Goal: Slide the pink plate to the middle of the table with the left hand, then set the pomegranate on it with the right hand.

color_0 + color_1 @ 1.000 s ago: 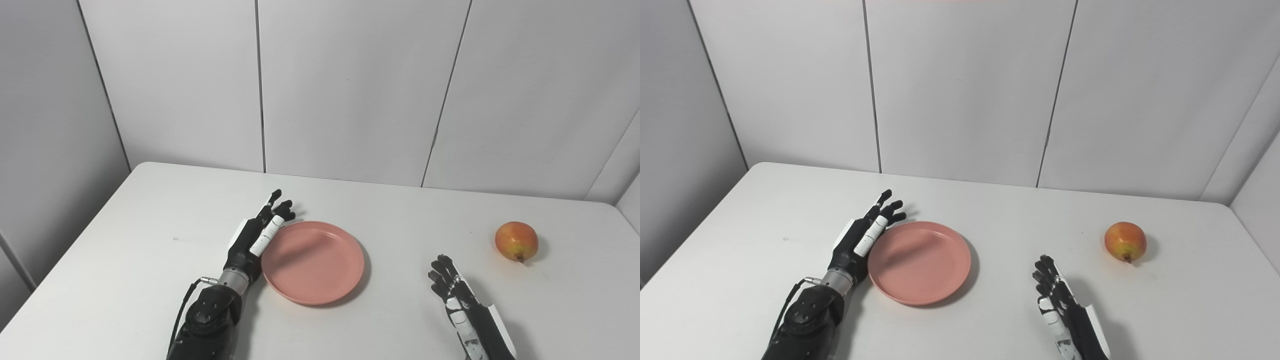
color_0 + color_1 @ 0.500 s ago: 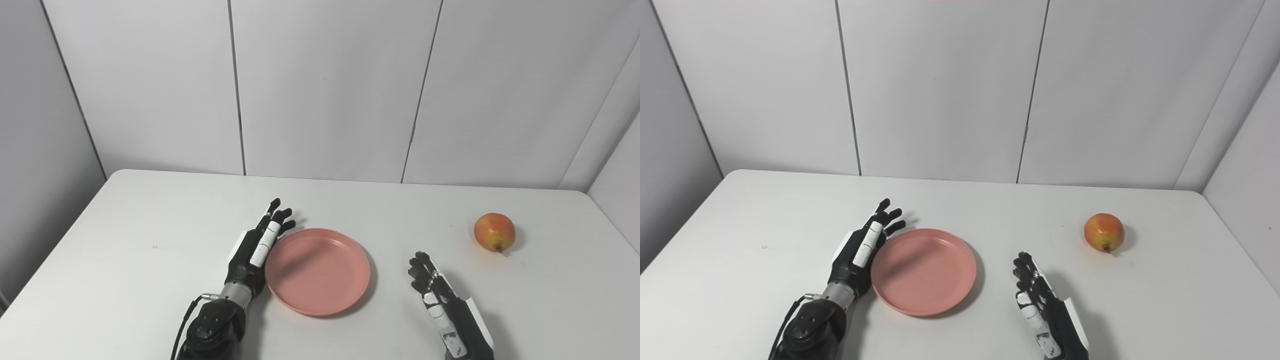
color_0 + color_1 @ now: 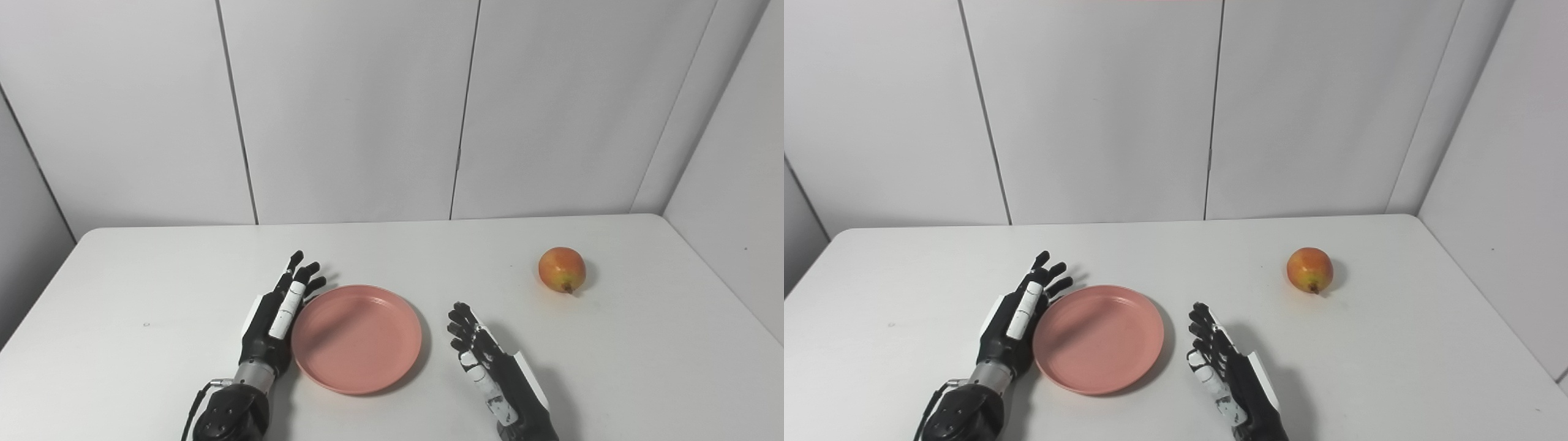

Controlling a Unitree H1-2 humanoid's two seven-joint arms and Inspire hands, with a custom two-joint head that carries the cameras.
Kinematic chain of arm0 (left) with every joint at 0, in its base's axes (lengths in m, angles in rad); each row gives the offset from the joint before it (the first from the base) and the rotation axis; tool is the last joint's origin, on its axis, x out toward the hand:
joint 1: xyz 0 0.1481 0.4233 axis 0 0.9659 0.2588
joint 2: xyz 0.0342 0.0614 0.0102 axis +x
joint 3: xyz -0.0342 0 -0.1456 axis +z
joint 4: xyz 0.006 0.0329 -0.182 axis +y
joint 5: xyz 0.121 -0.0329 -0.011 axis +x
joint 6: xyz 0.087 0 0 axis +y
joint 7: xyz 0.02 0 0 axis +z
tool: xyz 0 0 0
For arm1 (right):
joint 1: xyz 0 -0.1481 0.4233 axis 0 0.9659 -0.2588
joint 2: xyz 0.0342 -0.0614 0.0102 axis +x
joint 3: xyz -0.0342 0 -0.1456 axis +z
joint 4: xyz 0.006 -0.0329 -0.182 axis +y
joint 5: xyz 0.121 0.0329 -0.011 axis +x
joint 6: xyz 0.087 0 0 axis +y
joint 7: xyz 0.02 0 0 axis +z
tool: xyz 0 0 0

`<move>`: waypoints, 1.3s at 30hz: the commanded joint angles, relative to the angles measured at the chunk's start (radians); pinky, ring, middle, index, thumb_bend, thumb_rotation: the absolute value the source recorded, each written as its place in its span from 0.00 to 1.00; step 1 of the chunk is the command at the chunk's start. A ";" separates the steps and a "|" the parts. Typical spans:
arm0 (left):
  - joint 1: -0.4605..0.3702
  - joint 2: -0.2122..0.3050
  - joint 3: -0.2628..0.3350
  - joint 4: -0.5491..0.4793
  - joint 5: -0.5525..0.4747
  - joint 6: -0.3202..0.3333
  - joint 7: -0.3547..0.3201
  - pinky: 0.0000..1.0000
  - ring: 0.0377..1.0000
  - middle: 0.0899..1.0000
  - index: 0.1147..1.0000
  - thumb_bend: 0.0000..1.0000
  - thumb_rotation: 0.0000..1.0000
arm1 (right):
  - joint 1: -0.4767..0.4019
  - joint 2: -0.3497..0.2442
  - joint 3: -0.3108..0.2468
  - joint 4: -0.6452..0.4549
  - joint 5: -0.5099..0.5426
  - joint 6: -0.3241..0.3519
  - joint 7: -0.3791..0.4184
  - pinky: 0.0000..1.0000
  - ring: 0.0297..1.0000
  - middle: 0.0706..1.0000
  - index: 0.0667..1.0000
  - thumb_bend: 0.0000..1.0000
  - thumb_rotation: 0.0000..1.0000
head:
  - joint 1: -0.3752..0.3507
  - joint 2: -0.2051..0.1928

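Note:
The pink plate (image 3: 357, 337) lies flat on the white table (image 3: 122, 294), near its middle and toward the front. My left hand (image 3: 277, 312) rests edge-on against the plate's left rim, open, fingers stretched away from me. My right hand (image 3: 487, 366) stands open on the table a little right of the plate, apart from it and holding nothing. The pomegranate (image 3: 561, 270), red and yellow, sits alone at the far right, well beyond the right hand.
Grey wall panels (image 3: 343, 110) close off the table at the back and on the right side. The table's back edge (image 3: 723, 288) runs close behind the pomegranate.
The camera has swung to the right, so the whole scene has shifted left in the picture. On the table, the left hand and plate have moved right, closer to the right hand, while the pomegranate has stayed put.

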 commanded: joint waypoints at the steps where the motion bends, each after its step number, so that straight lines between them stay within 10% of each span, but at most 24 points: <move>1: 0.003 -0.005 0.001 -0.019 -0.007 0.029 0.003 0.82 0.87 0.91 0.96 0.87 0.77 | -0.002 0.021 0.009 0.011 0.000 -0.011 -0.009 0.93 0.93 0.94 0.94 0.81 0.86 | -0.011 0.001; 19: 0.036 -0.032 -0.001 -0.032 -0.004 0.026 0.018 0.85 0.87 0.90 0.96 0.88 0.76 | 0.024 0.003 -0.005 -0.007 -0.022 -0.033 -0.031 0.91 0.92 0.94 0.93 0.79 0.84 | -0.025 0.000; 24: 0.037 -0.034 0.001 -0.029 -0.001 0.017 0.019 0.86 0.88 0.91 0.96 0.86 0.77 | 0.043 0.022 -0.026 -0.045 -0.201 -0.081 -0.157 0.84 0.87 0.93 0.87 0.71 0.84 | -0.014 -0.003; 39: 0.020 -0.020 0.017 -0.013 -0.011 0.010 0.014 0.84 0.87 0.89 0.96 0.90 0.76 | -0.100 -0.053 -0.007 -0.262 -0.511 0.138 -0.100 0.73 0.78 0.80 0.78 0.79 0.86 | -0.035 -0.021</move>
